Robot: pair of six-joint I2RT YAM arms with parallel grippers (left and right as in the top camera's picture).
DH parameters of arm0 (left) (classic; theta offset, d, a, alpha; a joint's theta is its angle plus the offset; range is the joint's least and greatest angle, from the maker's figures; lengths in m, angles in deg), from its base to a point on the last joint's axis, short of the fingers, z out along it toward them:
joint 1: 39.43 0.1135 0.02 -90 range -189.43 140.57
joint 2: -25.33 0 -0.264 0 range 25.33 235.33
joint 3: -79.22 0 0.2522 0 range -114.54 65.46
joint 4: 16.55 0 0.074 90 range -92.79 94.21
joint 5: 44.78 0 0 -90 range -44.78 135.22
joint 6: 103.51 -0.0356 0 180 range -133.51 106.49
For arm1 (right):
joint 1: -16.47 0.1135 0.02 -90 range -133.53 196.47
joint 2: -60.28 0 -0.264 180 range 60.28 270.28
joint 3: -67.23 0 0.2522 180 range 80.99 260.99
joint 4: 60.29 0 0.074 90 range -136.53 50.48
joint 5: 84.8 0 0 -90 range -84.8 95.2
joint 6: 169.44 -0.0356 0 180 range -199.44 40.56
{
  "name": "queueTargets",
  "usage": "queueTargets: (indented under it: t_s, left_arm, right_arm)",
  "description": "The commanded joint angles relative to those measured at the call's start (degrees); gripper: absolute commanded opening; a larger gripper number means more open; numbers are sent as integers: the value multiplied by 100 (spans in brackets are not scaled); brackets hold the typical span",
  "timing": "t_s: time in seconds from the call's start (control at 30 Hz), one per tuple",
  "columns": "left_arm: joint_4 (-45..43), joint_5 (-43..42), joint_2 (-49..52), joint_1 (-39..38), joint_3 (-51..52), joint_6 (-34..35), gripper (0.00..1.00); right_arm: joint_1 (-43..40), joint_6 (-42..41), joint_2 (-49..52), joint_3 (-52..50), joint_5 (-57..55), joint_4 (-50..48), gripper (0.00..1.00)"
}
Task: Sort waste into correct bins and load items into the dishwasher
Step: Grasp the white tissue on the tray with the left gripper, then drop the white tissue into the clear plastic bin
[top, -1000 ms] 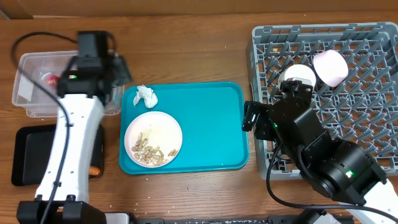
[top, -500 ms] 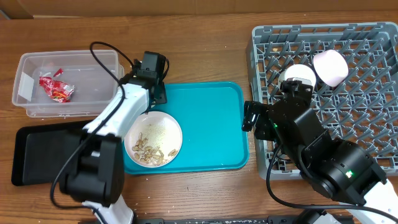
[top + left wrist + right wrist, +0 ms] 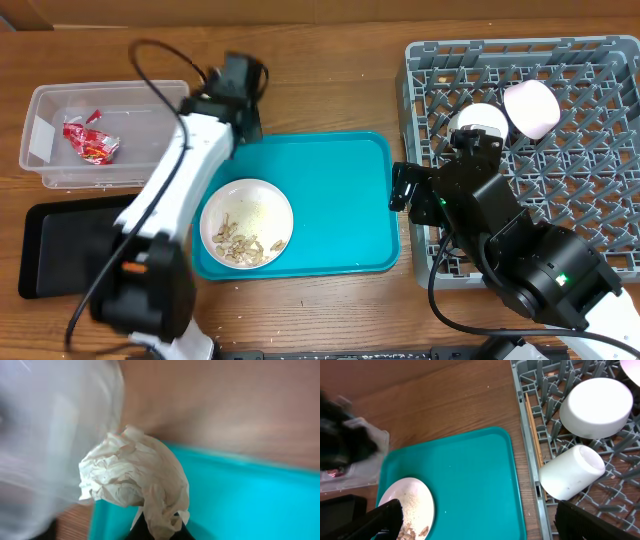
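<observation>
1. A cabled robot arm (image 3: 190, 150) is hanging over a wooden counter (image 3: 330, 90), suggesting a robotics lab.
2. A grey dish rack (image 3: 590, 150), teal tray (image 3: 340, 200) and clear tub (image 3: 120, 100) are mimicking a kitchen.

Left arm: I stretched it forward, blurred.
Left end effector (image 3: 240, 85): I pinched the tissue (image 3: 135, 480).
Right end effector (image 3: 480, 525): I held fingers wide apart.
</observation>
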Motion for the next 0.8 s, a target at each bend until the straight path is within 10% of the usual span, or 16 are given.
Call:
queueTargets:
  t_s: [0.0,0.13,0.27,0.77]
  left_arm:
    - [236,487,-890,179,-522,-122,4]
    - [341,800,-992,684,-409,-98,8]
    - [151,590,-758,1257,-367,-201,84]
    - [2035,-2240,-1825,-129,-815,-822,57]
  right_arm:
    - [2,-26,0,87,-57,-28,100]
    - [2,-26,0,87,-57,-28,100]
    - [2,-26,0,87,-57,-28,100]
    - [2,-26,0,87,-57,-28,100]
